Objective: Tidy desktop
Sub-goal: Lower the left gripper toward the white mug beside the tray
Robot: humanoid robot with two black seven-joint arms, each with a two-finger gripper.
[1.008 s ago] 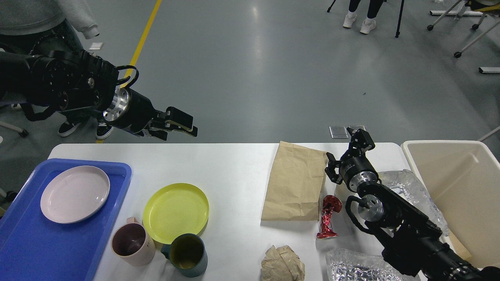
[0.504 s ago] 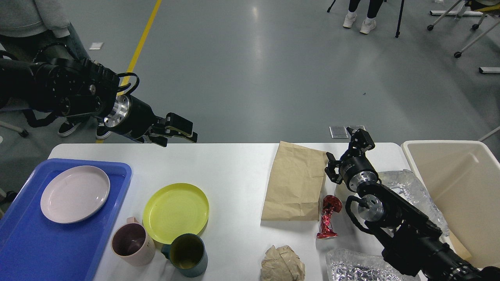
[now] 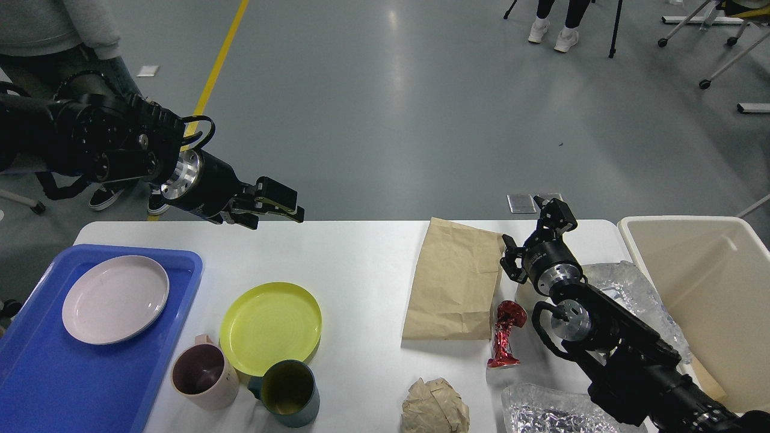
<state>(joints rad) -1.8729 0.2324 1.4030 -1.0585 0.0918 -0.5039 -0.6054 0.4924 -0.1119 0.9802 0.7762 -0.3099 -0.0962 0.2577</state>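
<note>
The white desktop point(image 3: 361, 264) fills the lower half of the view, cluttered from end to end. On its left, a blue tray point(image 3: 36, 373) carries a pale pink plate point(image 3: 115, 299); next to it sit a yellow plate point(image 3: 271, 328), a pink mug point(image 3: 204, 373) and a dark teal mug point(image 3: 290, 392). The left gripper point(image 3: 274, 207) hangs above the table's far edge, holding nothing, its fingers wide apart. The right gripper point(image 3: 532, 231) is over the far right corner beside a flat brown paper bag point(image 3: 454, 279); its fingers are wide apart and it holds nothing. A red foil wrapper point(image 3: 505, 334) stands nearby, its printing unreadable. No legible writing anywhere.
</note>
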